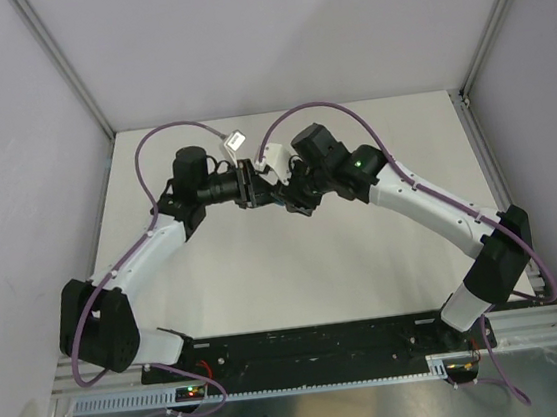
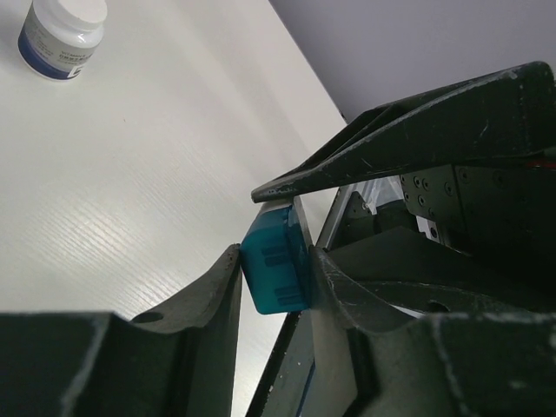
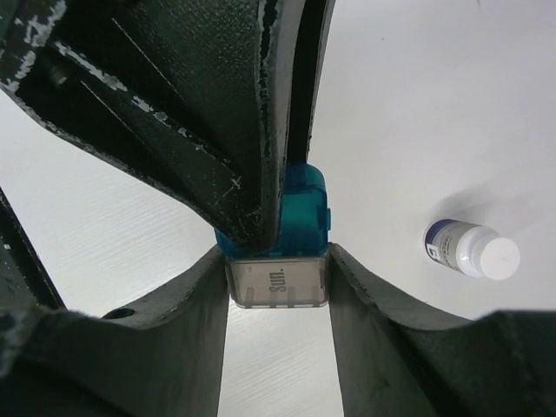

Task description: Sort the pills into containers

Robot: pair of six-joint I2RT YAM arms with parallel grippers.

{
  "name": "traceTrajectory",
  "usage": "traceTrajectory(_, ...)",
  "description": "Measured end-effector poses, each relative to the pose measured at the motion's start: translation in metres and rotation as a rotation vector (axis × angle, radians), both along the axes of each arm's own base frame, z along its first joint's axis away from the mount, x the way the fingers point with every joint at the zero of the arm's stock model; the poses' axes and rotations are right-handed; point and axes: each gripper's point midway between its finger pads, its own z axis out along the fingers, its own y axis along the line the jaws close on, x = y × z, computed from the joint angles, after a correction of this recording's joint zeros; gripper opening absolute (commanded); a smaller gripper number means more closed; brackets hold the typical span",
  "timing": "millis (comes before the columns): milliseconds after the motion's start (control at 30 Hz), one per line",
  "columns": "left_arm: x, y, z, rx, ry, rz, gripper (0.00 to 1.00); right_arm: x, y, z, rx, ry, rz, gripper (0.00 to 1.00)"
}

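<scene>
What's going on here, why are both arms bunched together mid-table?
Both arms meet over the middle of the white table, gripping one small thing between them: a joined pair of cube-shaped plastic compartments. The left gripper is shut on the teal-blue compartment. The right gripper is shut on the grey compartment marked "Sun.". A small white round capped bottle sits on the table off to the side, untouched. No pills show in any view.

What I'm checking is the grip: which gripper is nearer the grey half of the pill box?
Right. The right gripper is shut on the grey half itself; the left gripper is shut on the adjoining teal half, just beside the grey.
</scene>
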Motion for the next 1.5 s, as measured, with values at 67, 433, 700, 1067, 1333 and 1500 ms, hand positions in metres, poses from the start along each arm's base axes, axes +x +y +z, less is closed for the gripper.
traceTrajectory(67,0.0,0.0,0.001,-0.003,0.0,0.001,0.01,0.001,0.0,0.0,-0.001,-0.001,-0.007,0.44)
traceTrajectory(433,-0.007,-0.003,0.005,-0.024,0.011,-0.037,0.0,0.002,0.001,0.003,0.016,-0.001,-0.03,0.89)
traceTrajectory(700,-0.011,-0.004,0.008,-0.04,0.011,-0.065,0.0,-0.004,-0.003,0.014,0.043,0.002,-0.015,0.89)
traceTrajectory(1067,-0.002,0.005,0.016,-0.061,0.014,-0.021,0.0,-0.012,-0.025,0.044,0.173,0.076,0.007,0.87)
traceTrajectory(1333,0.0,0.006,0.019,-0.073,0.033,-0.008,0.0,-0.011,-0.03,0.049,0.231,0.133,0.005,0.83)
traceTrajectory(1500,0.0,0.006,0.02,-0.079,0.05,-0.002,0.0,-0.016,-0.025,0.05,0.24,0.143,0.029,0.81)
